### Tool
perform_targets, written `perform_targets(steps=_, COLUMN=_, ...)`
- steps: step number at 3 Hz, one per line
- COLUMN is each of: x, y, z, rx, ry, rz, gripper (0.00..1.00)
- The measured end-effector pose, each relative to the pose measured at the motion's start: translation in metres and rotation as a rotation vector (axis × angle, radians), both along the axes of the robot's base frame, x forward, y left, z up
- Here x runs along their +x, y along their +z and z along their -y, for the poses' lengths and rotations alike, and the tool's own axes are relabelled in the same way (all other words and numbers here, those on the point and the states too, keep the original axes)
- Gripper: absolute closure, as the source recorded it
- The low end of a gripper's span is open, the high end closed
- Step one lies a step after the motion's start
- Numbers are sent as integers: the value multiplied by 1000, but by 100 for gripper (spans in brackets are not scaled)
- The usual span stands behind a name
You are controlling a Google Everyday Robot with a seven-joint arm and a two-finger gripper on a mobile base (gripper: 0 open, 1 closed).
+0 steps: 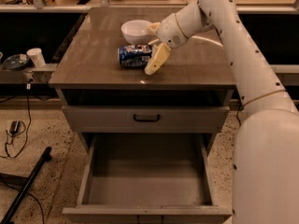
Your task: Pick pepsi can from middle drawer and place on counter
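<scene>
Pepsi can (134,56): right end covered by near finger (157,59) of gripper (150,49), so contact hard to judge (touching or just beside). Far finger mostly hidden, up by white bowl (135,30). Spread apart, clamping nothing. Can lying on its side on counter (93,64), left of the fingers. Middle drawer (147,181) pulled out below, front cut off by frame bottom.

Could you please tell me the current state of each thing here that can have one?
pepsi can: lying on its side on the counter.
middle drawer: pulled open, nothing seen inside.
handled drawer above it: closed.
white bowl: upright on the counter.
end effector: above the counter, at the can's right end.
</scene>
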State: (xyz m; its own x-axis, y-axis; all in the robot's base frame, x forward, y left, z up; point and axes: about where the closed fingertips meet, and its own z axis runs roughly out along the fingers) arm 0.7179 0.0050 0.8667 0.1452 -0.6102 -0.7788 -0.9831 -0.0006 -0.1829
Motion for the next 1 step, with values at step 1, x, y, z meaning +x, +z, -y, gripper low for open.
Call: perform_targets(steps=1, x=0, y=0, z=0, rx=0, ry=0, rz=0, gripper=0)
